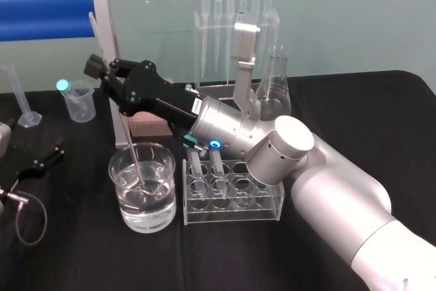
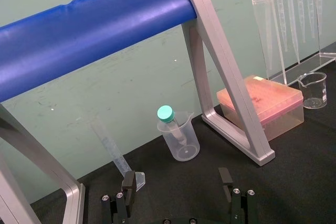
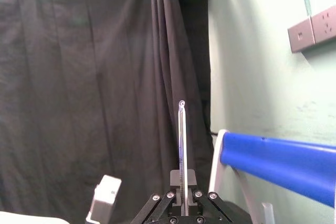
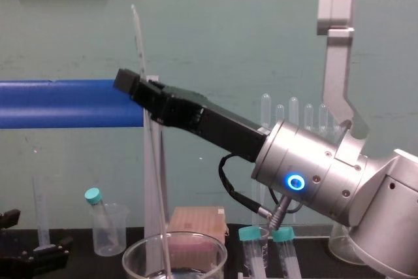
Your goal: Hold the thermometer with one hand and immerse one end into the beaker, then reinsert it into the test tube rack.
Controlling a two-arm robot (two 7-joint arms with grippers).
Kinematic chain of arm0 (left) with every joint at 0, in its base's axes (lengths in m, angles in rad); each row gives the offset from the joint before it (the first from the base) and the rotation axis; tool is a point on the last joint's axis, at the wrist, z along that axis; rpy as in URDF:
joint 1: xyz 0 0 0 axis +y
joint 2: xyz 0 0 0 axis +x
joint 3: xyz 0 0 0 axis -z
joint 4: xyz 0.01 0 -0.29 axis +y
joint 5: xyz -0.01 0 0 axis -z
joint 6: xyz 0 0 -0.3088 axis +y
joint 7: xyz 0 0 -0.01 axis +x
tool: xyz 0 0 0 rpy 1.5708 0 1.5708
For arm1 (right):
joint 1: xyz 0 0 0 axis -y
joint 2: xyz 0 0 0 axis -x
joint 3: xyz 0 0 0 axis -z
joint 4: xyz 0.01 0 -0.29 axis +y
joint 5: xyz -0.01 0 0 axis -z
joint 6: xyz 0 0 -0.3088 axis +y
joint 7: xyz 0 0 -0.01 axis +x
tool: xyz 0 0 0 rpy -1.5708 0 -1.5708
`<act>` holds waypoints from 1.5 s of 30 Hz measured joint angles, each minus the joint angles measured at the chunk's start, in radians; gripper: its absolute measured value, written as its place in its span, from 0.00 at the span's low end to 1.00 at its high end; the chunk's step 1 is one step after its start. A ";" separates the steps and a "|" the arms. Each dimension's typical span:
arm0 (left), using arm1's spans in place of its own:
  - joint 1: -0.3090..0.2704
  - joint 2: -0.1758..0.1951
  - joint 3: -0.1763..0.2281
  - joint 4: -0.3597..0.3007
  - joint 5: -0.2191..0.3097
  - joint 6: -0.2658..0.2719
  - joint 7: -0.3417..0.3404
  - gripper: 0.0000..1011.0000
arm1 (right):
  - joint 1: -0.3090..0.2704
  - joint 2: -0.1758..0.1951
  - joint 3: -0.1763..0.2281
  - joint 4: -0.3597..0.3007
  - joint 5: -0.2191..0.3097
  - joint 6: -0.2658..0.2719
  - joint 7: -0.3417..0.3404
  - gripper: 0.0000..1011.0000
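Observation:
My right gripper (image 1: 102, 73) reaches across from the right and is shut on the thermometer (image 1: 133, 160), a long thin glass rod. The rod slants down from the jaws, and its lower end sits in the water inside the beaker (image 1: 117, 168). In the chest view the thermometer (image 4: 153, 181) passes through the gripper (image 4: 134, 84) and drops inside the beaker rim (image 4: 215, 254). The right wrist view shows the rod's upper part (image 3: 181, 140) rising from the closed fingers (image 3: 173, 199). The test tube rack (image 1: 271, 204) stands just right of the beaker. My left gripper (image 2: 177, 184) rests open at the table's left.
Two teal-capped tubes (image 1: 197, 158) stand in the rack. Behind are a pipette stand (image 1: 235, 32), a conical flask (image 1: 276, 90), a pink box (image 1: 146, 127), a small plastic beaker (image 1: 77, 103), a graduated cylinder (image 1: 24, 103) and a blue-barred frame (image 1: 48, 6).

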 joint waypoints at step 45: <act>0.000 0.000 0.000 0.000 0.000 0.000 0.000 1.00 | -0.152 0.286 0.223 -0.467 0.081 -0.039 -0.163 0.06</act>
